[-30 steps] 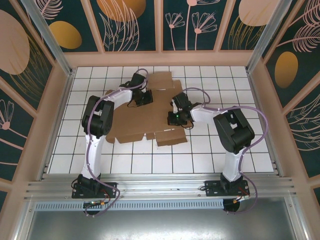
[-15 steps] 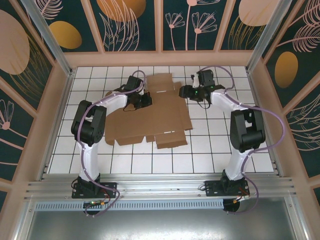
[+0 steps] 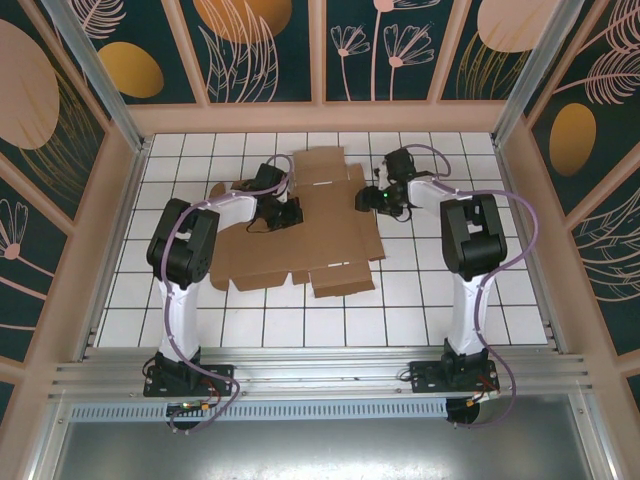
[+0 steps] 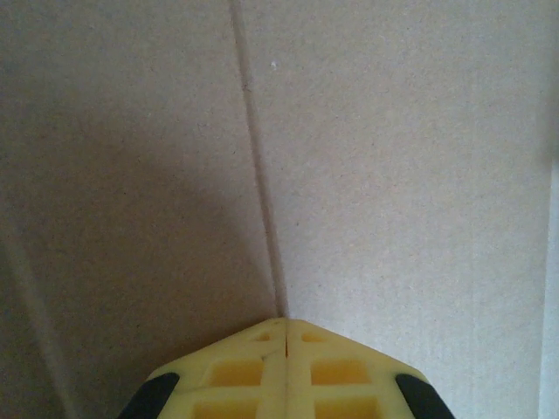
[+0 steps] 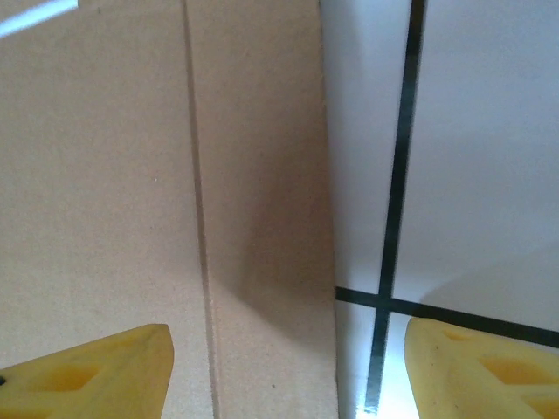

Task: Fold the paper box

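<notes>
The paper box (image 3: pixel 300 235) is a flat die-cut cardboard sheet lying on the tiled table (image 3: pixel 430 290), toward the far edge and about midway between left and right. No flap is raised, so the folding looks to be at its start.

The left gripper (image 3: pixel 287 212) is closed on nothing. Its 2 yellow tips are together and pressed down at a scored crease (image 4: pixel 255 175) near the sheet's middle, serving as a hold-down. The right gripper (image 3: pixel 367 200) stands open astride the sheet's right edge (image 5: pixel 327 157), with 1 finger (image 5: pixel 105 367) over cardboard and the other over bare tile.

To do this step well, the right fingers likely need to go low, slip the outer finger under the edge, pinch the narrow side strip (image 5: pixel 262 175) and lift it about its score line. The left tips should pin the panel meanwhile. The board lies flush on the table, so a steep approach may only shove it leftward.

Open tile lies right of the sheet and along the near edge. The far wall (image 3: pixel 320 118) is close behind the sheet's far flap, and the 2 wrists are well apart across the panel
</notes>
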Robot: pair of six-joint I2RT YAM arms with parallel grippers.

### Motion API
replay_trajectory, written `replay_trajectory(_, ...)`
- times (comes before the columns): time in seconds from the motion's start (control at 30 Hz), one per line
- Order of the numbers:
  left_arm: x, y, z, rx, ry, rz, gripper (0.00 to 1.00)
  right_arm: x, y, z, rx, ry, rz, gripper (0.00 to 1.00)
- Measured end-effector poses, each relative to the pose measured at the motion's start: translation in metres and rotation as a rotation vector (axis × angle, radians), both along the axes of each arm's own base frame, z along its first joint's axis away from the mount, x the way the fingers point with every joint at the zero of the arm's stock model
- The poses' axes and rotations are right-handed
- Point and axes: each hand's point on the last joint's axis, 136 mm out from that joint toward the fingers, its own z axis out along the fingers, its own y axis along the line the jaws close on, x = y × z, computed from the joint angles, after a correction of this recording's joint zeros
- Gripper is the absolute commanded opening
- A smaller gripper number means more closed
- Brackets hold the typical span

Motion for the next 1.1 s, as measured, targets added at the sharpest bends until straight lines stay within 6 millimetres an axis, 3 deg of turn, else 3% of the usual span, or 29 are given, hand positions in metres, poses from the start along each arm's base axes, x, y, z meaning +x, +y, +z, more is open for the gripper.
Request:
replay_trajectory(0.2, 0.001, -0.002, 0.000, -0.019, -0.013, -0.005, 0.00, -0.006, 0.013, -0.001, -0.029, -0.008, 0.044, 0.63)
replay_trajectory(0.37, 0.002, -0.002, -0.001, -0.027, -0.020, -0.005, 0.00, -0.008, 0.014, -0.002, -0.034, -0.001, 0.045, 0.45)
replay_trajectory(0.43, 0.002, -0.001, -0.001, -0.028, -0.021, -0.004, 0.00, -0.008, 0.014, -0.002, -0.023, 0.007, 0.040, 0.42)
replay_trajectory(0.5, 0.003, -0.001, -0.001, -0.028, -0.021, -0.004, 0.00, -0.009, 0.013, -0.001, -0.015, 0.013, 0.037, 0.45)
replay_trajectory(0.6, 0.003, -0.001, -0.001, -0.027, -0.023, -0.003, 0.00, -0.011, 0.012, -0.002, -0.014, 0.025, 0.027, 0.57)
replay_trajectory(0.67, 0.003, -0.001, -0.001, -0.025, -0.025, -0.002, 0.00, -0.015, 0.009, -0.002, -0.019, 0.031, 0.017, 0.59)
replay_trajectory(0.87, 0.004, 0.001, -0.001, -0.020, -0.027, 0.003, 0.00, -0.057, -0.004, 0.013, -0.072, 0.024, -0.026, 0.44)
replay_trajectory(1.0, 0.005, 0.002, -0.001, -0.021, -0.027, 0.005, 0.00, -0.086, 0.005, 0.029, -0.062, -0.002, -0.018, 0.27)
replay_trajectory(1.1, 0.005, 0.001, -0.001, -0.022, -0.025, 0.007, 0.00, -0.107, 0.013, 0.030, -0.055, -0.002, -0.006, 0.15)
